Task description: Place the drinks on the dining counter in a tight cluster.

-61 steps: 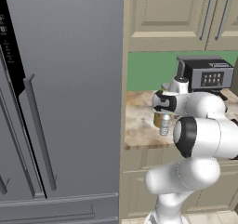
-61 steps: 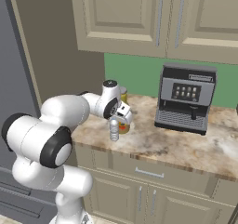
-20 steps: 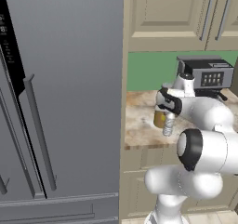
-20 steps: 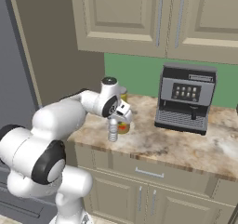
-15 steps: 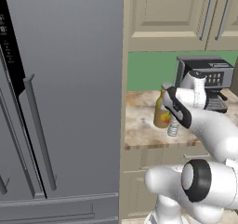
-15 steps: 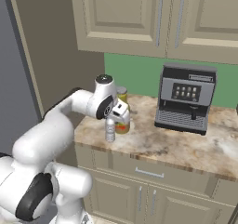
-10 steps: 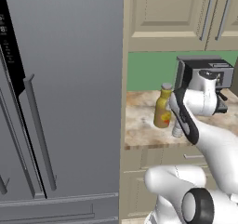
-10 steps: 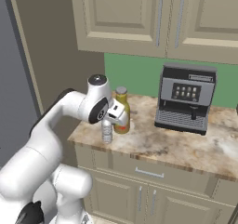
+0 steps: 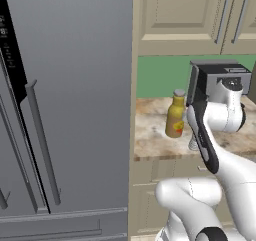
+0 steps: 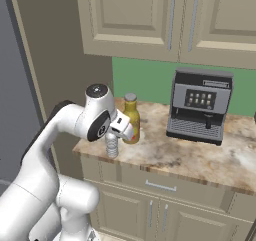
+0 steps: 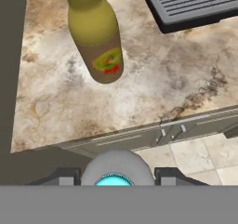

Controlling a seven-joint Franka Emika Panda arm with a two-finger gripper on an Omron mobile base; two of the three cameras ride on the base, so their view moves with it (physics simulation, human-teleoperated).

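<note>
The amber-yellow bottle [image 9: 175,119] stands upright on the marbled surface [image 9: 150,135] at the centre right of the left base view, its long axis vertical and its grey cap on top. In the right base view the same bottle [image 10: 131,119] stands left of centre, just beside the white wrist of the arm. In the hand view it [image 11: 95,37] runs down from the upper edge at the upper left, its red and green label facing the camera, base resting on the stone.

The small clear water bottle [image 10: 112,146] is held upright in the gripper, off the surface, near the counter's front edge, below and to the left of the amber one in the right base view. In the left base view only a sliver of it [image 9: 192,144] shows past the arm. The hand view looks straight down onto its blue cap [image 11: 111,181] and clear shoulder at the bottom centre.

The gripper [image 10: 116,135] sits over the water bottle's top. Its 2 fingers flank the bottle's shoulder at the bottom of the hand view, clamped against its sides.

The coffee machine [image 10: 200,106] stands to the right of centre in the right base view; its drip tray [image 11: 190,5] fills the upper right of the hand view. The grey fridge [image 9: 65,105] covers the left half of the left base view.
</note>
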